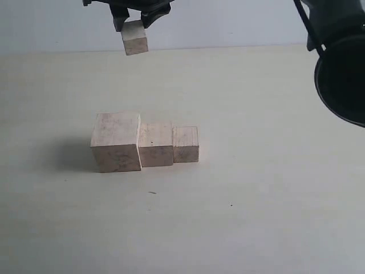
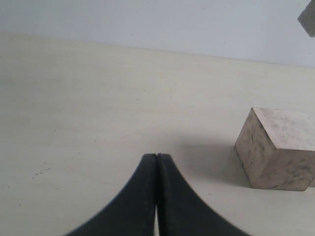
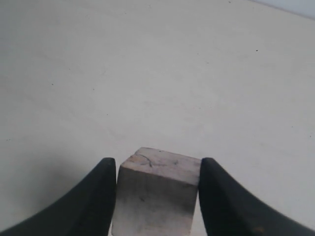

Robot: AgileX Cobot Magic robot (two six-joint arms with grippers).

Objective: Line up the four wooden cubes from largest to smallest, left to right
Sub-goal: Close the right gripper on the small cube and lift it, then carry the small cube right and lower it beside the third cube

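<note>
Right wrist view: right pincer (image 3: pixel 157 164) pinching smallest cube (image 3: pixel 155 196) on two opp. side faces, held clear above desk (image 3: pixel 197 73). Below pincer, nearer ext. cam, a touching row: largest cube (image 1: pixel 117 142), mid cube (image 1: pixel 155 144), third cube (image 1: pixel 186 144). Left pincer (image 2: pixel 156 158) pressed together, empty. Cube prob. light, rigid, smooth; flat faces suit a centred grip
</note>
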